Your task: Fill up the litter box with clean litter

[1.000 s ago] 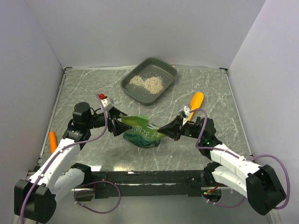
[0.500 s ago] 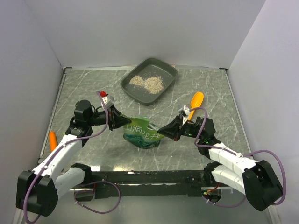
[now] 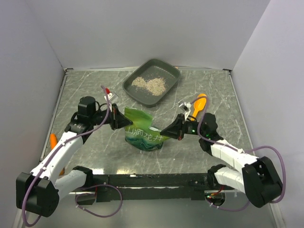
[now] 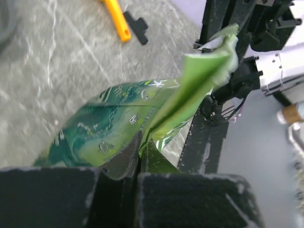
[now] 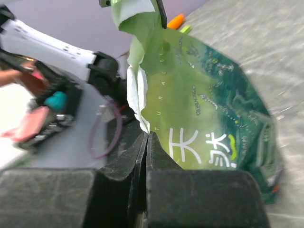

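Right tool (image 5: 146,137) pinched on pale top edge of green bag (image 5: 209,104); white characters printed; orange item (image 5: 175,21) beyond.

The left arm (image 3: 61,152) and right arm (image 3: 230,156) wear white shells between black joints; a purple cable (image 3: 284,166) loops along each. The left gripper (image 3: 128,122) and right gripper (image 3: 163,133) are matte black.

Grey marbled counter (image 3: 95,90): litter box (image 3: 166,68) upper centre, orange scoop (image 3: 199,103) right of centre, green bag (image 3: 141,134) mid-frame w/ base on counter, small orange item (image 3: 52,140) at left edge.
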Motion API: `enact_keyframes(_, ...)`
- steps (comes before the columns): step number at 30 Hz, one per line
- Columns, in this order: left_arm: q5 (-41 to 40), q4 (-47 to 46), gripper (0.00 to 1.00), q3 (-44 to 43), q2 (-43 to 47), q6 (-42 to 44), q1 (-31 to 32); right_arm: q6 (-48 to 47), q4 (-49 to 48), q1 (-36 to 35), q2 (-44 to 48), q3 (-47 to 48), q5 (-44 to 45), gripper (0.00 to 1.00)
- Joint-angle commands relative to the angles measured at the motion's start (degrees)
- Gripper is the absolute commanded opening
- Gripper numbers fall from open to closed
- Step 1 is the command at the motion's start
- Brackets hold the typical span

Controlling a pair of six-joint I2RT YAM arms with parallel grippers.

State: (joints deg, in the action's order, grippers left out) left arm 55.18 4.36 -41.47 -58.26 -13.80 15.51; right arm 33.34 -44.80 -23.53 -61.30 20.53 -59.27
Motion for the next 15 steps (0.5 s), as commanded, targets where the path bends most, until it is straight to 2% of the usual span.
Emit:
enact_keyframes(1, -6.39, 10.92, 0.01, -3.18, 2.0, -7.27, -0.83, 11.91, 2.25, 1.29, -2.33, 4.77, -7.0, 0.0)
enact_keyframes(4, -6.92, 15.4, 0.01, -2.91, 4.73, -9.39, -0.92, 16.74, 3.92, 1.38, -3.12, 5.92, -8.76, 0.0)
enact_keyframes(7, -8.76, 20.59, 0.01, -1.95, 7.54, -11.59, -1.0, 17.81, 11.11, 1.38, -2.78, 6.88, -9.2, 0.0)
enact_keyframes(11, -8.16, 25.6, 0.01, 1.12, 12.54, -14.32, -1.01, 11.77, 28.66, 1.64, -1.28, 8.55, -7.28, 0.0)
enact_keyframes(12, -7.9, 27.0, 0.01, 2.78, 13.51, -15.02, -1.01, 10.27, 36.37, 1.64, -0.93, 9.25, -5.79, 0.0)
enact_keyframes(13, -7.98, 27.63, 0.01, 3.67, 14.39, -16.42, -1.01, 9.21, 39.93, 1.64, -0.84, 9.87, -4.82, 0.0)
enact_keyframes(15, -7.02, 27.98, 0.01, 7.0, 17.55, -19.31, -1.09, 10.93, 40.41, 1.64, -1.01, 8.91, -3.84, 0.0)
